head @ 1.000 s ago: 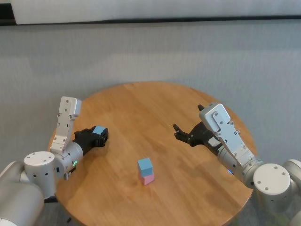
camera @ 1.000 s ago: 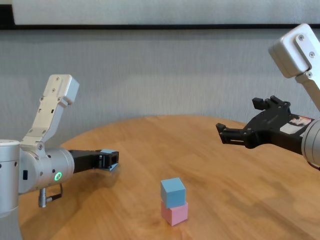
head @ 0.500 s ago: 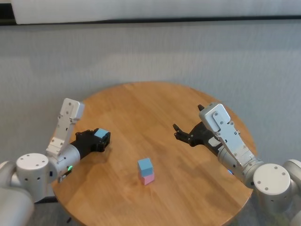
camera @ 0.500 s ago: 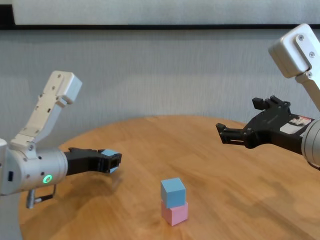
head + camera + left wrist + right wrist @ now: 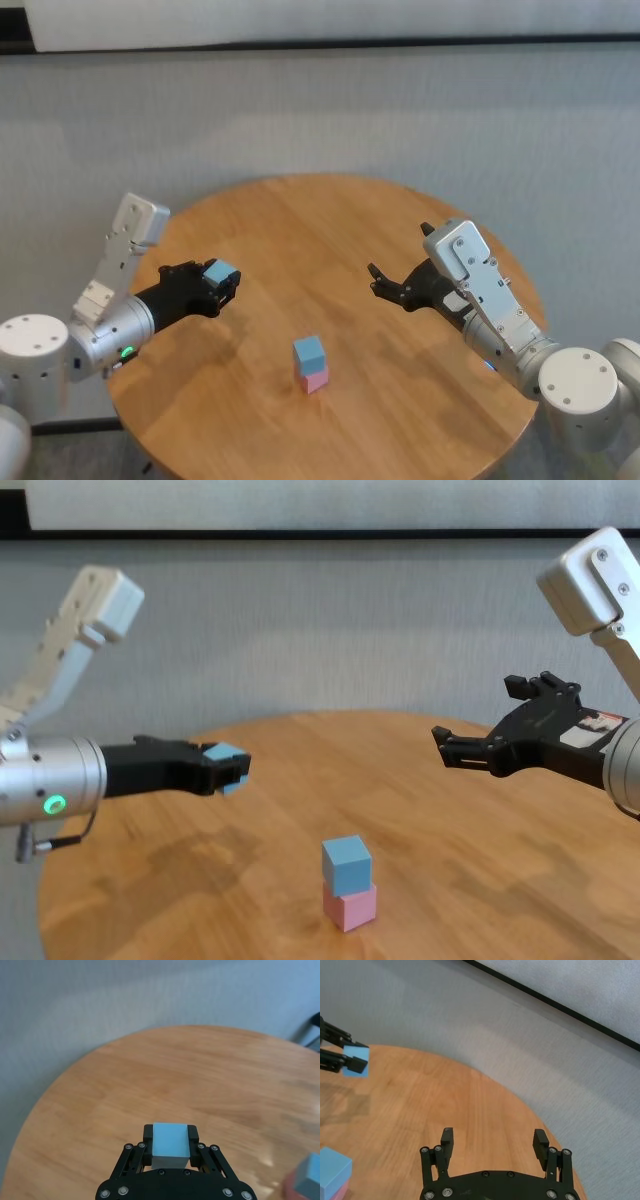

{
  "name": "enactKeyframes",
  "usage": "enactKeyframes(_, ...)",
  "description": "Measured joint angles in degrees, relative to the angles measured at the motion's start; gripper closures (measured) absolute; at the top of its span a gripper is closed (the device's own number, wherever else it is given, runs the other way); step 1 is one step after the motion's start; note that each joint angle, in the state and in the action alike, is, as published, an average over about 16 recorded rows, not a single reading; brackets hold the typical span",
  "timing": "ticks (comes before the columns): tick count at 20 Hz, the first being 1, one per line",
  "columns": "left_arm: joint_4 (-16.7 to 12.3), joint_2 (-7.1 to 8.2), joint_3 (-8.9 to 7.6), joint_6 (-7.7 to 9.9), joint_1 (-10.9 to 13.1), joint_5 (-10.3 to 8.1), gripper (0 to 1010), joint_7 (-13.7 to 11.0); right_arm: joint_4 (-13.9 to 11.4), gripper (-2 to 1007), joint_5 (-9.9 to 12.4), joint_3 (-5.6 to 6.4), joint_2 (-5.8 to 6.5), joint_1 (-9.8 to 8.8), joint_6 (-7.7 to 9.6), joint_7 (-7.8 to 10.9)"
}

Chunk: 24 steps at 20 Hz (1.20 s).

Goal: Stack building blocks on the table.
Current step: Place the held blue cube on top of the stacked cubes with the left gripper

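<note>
We hold a light blue block (image 5: 219, 272) tight in our left end effector (image 5: 216, 281), up in the air at nine o'clock over the tabletop (image 5: 330, 220). A blue block (image 5: 308, 350) sits on a pink block (image 5: 314, 378) at six o'clock. Next, we think, carry ours onto them. Our right end effector (image 5: 494, 1144) waits wide open at three o'clock; its wrist view shows those spread fingers best.

Left end effector (image 5: 222, 279) clamped, right end effector (image 5: 385, 284) spread

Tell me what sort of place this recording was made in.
Probably a plain indoor room set up for robot trials, not a home or workshop. A round wooden table stands before a bare grey wall, and the only things on it are a blue block stacked on a pink block.
</note>
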Motion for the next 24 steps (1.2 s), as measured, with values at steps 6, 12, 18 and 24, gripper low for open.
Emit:
enactKeyframes(6,-7.0,2.96,1.15,1.43,1.8,-1.84,599,-4.4,0.0,0,0.0,0.00,0.00,0.00,0.00,0.00)
enactKeyframes(12,-11.4,4.96,2.76,2.15,2.6,-3.18,599,-7.9,0.0,0,0.0,0.00,0.00,0.00,0.00,0.00)
enactKeyframes(18,-13.2,6.28,4.95,2.49,2.3,-4.61,599,-12.1,0.0,0,0.0,0.00,0.00,0.00,0.00,0.00)
enactKeyframes(24,-12.9,7.19,7.54,2.32,1.4,-6.06,599,-16.8,0.0,0,0.0,0.00,0.00,0.00,0.00,0.00)
